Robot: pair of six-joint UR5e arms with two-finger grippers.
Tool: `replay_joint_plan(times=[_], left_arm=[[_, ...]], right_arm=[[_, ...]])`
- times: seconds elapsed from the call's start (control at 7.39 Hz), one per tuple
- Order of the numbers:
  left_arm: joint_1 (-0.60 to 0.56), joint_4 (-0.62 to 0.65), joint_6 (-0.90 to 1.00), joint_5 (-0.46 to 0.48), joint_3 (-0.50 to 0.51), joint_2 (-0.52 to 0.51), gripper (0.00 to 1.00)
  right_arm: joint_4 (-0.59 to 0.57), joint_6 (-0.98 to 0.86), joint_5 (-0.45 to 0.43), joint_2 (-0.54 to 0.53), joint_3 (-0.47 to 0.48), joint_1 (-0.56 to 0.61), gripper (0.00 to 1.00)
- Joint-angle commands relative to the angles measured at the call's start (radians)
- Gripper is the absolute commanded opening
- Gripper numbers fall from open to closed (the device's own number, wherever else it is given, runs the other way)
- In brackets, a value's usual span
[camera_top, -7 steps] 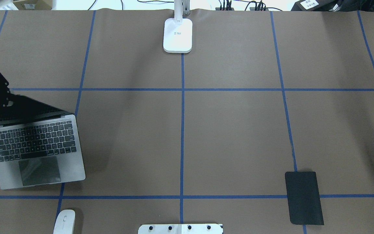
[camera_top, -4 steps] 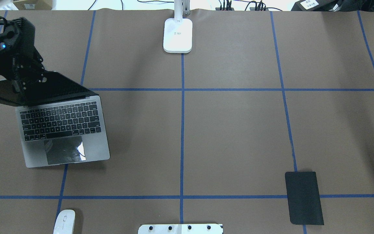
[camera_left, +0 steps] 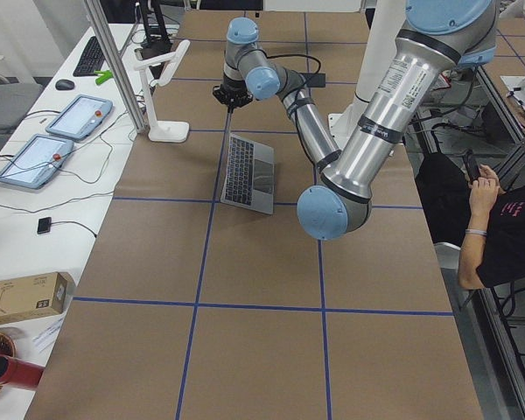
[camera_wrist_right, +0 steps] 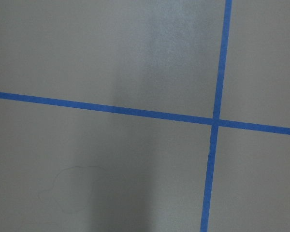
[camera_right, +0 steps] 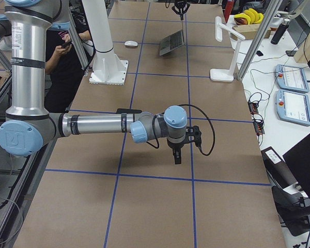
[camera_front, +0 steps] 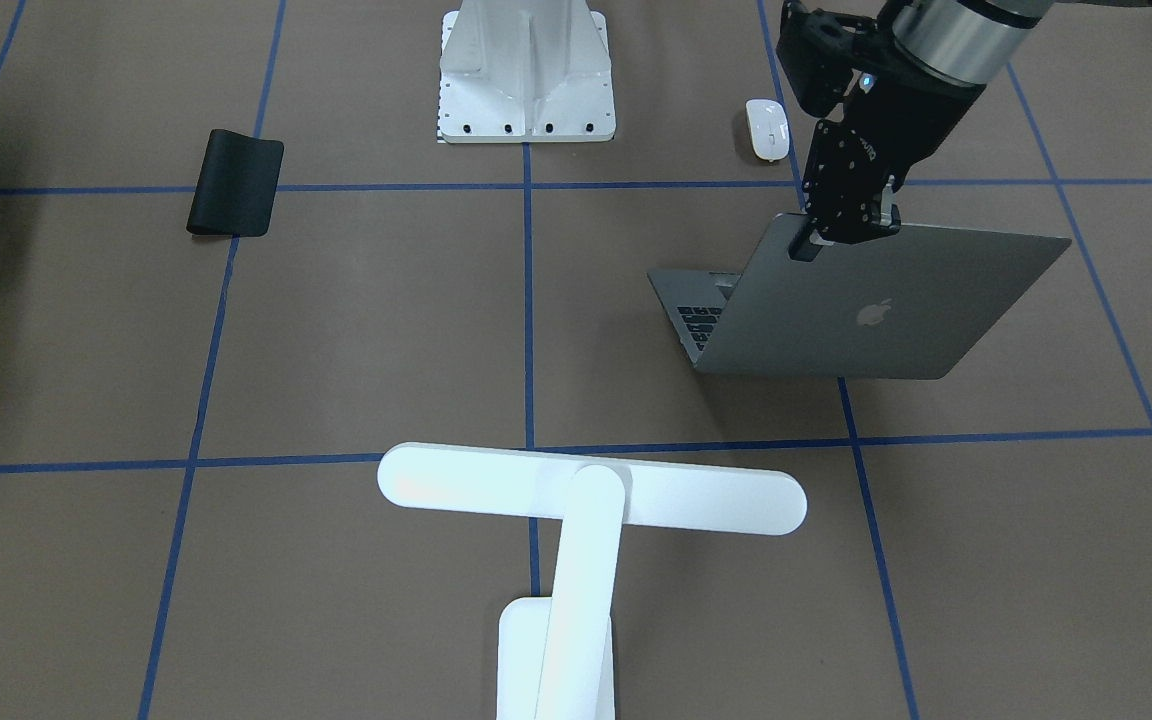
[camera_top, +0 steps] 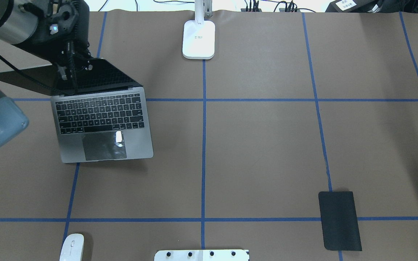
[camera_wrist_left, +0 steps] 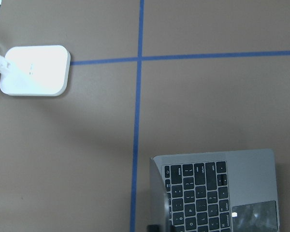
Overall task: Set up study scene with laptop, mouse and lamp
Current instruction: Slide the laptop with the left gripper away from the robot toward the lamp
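Clearly the jaws of the left gripper (camera_front: 820, 240) are clamped on the top edge of the slim dark-grey metal laptop's (camera_front: 876, 310) open lid. Its base hangs in the air above the brown surface (camera_front: 336, 330) at the robot's left, well apart from the white T-shaped lamp (camera_front: 591, 490). Placing the laptop looks to be the step in hand. Next comes a clean release, then the small glossy white mouse (camera_front: 766, 128). The jaws of the right gripper (camera_right: 176, 156) stand wide open.

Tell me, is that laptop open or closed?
Open. The laptop shows its keyboard and trackpad from above, and its lid stands raised, with the left gripper pinching the lid's top edge.
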Motion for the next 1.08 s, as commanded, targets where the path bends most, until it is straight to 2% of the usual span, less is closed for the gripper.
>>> replay_joint_plan(times=[0.0, 0.27, 0.81, 0.95], left_arm=[[0.058, 0.043, -0.007, 0.066, 0.048, -0.115, 0.00], [0.202, 0.042, -0.079, 0.201, 0.073, -0.132, 0.00], [0.208, 0.029, -0.075, 0.222, 0.177, -0.199, 0.00], [0.208, 0.015, -0.070, 0.255, 0.217, -0.221, 0.00]], right_arm=[[-0.007, 0.001, 0.001, -0.003, -0.003, 0.000, 1.00], [-0.003, 0.002, 0.001, 0.000, -0.017, 0.000, 1.00], [0.000, 0.002, 0.000, 0.000, -0.022, 0.000, 1.00], [0.000, 0.001, -0.008, 0.000, -0.023, 0.000, 1.00]])
